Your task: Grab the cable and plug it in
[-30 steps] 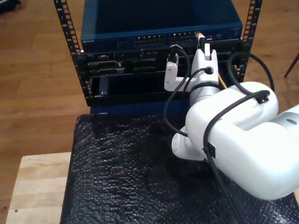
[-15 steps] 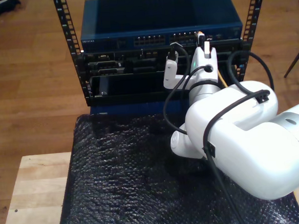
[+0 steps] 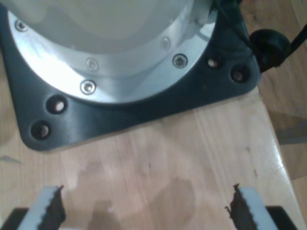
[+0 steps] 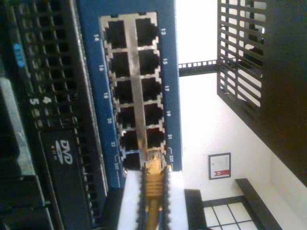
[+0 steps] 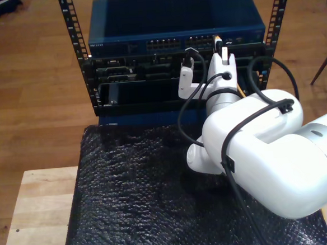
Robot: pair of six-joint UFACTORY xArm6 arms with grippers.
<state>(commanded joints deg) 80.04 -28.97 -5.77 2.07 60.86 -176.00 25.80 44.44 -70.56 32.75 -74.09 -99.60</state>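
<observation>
Gripping cable (image 4: 153, 184) (blue switch (image 4: 91, 72) ahead)

Wood floor (image 5: 31, 81), pale wood table (image 5: 38, 215)

An orange-yellow cable (image 4: 154, 191) (clear-tipped) is seen against a blue switch (image 4: 170, 96); beside the switch, a black perforated panel (image 4: 48, 96).
</observation>
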